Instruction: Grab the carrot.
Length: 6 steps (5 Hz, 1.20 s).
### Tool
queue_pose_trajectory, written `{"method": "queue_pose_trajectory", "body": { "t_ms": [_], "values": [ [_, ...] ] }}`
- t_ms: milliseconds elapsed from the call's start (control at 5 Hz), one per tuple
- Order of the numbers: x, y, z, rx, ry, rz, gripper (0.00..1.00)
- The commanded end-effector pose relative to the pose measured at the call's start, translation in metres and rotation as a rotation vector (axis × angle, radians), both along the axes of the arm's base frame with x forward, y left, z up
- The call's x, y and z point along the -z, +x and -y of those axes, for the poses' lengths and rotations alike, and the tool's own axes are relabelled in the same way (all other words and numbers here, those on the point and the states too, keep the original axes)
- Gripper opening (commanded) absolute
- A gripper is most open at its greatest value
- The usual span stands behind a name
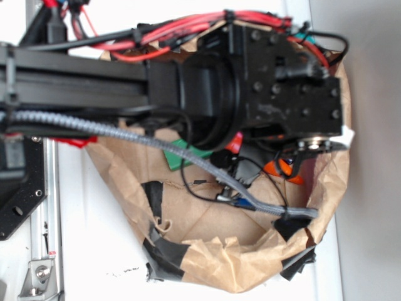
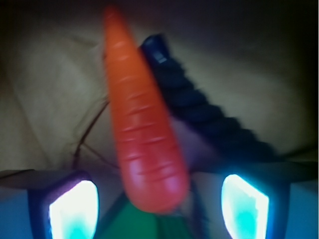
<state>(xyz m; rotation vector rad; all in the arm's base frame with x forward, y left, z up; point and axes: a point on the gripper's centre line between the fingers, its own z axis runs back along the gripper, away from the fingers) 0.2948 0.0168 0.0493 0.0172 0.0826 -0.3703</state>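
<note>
In the wrist view the orange carrot [image 2: 144, 129] lies lengthwise between my fingers, pointed tip away from me. Its thick end sits low in the frame. My gripper [image 2: 159, 199] is open. The glowing left pad [image 2: 75, 209] and right pad [image 2: 244, 206] stand on either side of the carrot's thick end, with a gap on each side. In the exterior view the arm hides most of the gripper [image 1: 285, 164]; only a bit of the orange carrot [image 1: 276, 168] shows below the wrist.
Crumpled brown paper [image 1: 207, 251] patched with black tape forms a walled nest around the work area. A flat green block [image 1: 185, 153] lies under the arm. A braided cable [image 1: 156, 145] crosses the nest and a dark blue twisted object lies right of the carrot in the wrist view [image 2: 209, 119].
</note>
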Motion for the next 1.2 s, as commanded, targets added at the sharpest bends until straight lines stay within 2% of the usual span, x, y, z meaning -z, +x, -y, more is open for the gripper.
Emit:
{"method": "queue_pose_trajectory", "body": {
  "t_ms": [0, 200, 600, 800, 1000],
  "values": [
    [0.045, -0.001, 0.023, 0.040, 0.000, -0.041, 1.00],
    [0.054, -0.002, 0.023, 0.010, 0.052, -0.061, 0.00],
    [-0.015, -0.010, 0.007, -0.027, 0.019, 0.066, 0.00],
    [-0.065, -0.023, 0.008, -0.036, -0.020, 0.066, 0.00],
    [-0.115, -0.035, 0.010, -0.226, 0.007, 0.100, 0.00]
  ]
}}
